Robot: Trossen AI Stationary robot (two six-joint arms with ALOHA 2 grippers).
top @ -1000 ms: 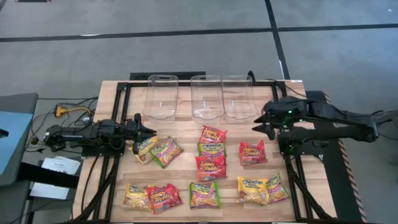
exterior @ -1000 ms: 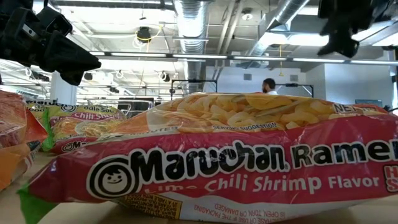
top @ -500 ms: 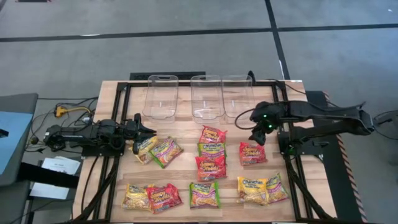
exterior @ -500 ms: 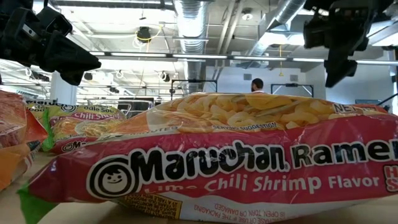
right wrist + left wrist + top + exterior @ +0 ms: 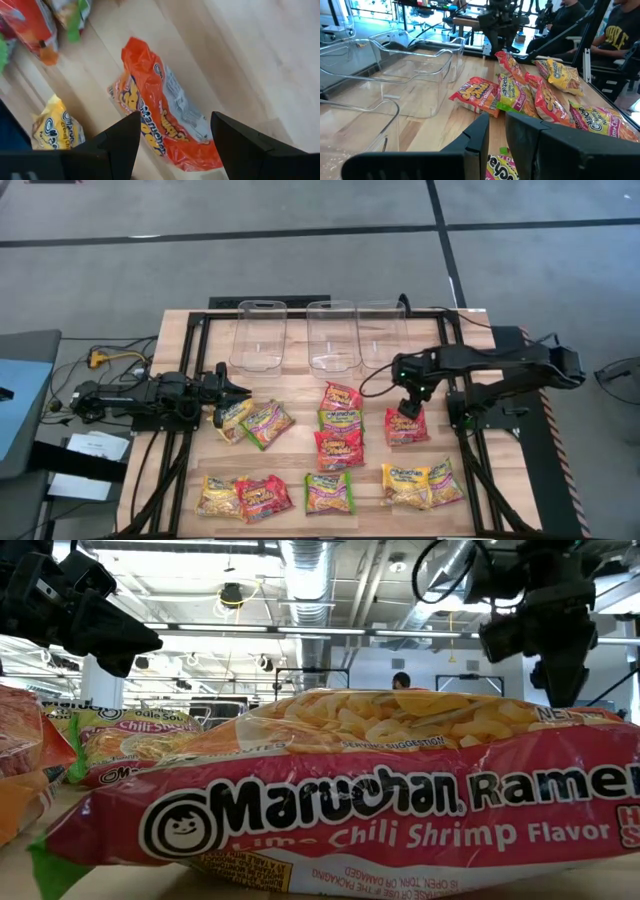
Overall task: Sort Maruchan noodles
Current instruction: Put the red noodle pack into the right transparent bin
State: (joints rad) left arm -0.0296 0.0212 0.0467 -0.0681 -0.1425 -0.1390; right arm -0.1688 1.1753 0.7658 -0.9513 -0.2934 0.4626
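Observation:
Several Maruchan noodle packets lie flat on the wooden table (image 5: 300, 465) in green, yellow and red. My right gripper (image 5: 410, 406) is open and points down over a red packet (image 5: 405, 427) on the table's right side. In the right wrist view its fingers stand on either side of that red packet (image 5: 165, 125), apart from it. My left gripper (image 5: 238, 392) waits at the table's left side, in the air above a yellow packet (image 5: 232, 418), with a narrow gap between its fingers (image 5: 497, 132). A red Lime Chili Shrimp packet (image 5: 380, 800) fills the low view.
Three clear plastic bins (image 5: 258, 335) (image 5: 333, 335) (image 5: 383, 335) stand in a row along the far edge. More packets sit in the middle (image 5: 340, 422) and along the near edge (image 5: 329, 492). A yellow packet (image 5: 55, 131) lies near the red one. People sit beyond the table (image 5: 615, 30).
My right gripper has swung from near the right bin toward the table's near edge. It has dropped lower and tipped to point down over the red packet on the right. No packet has moved.

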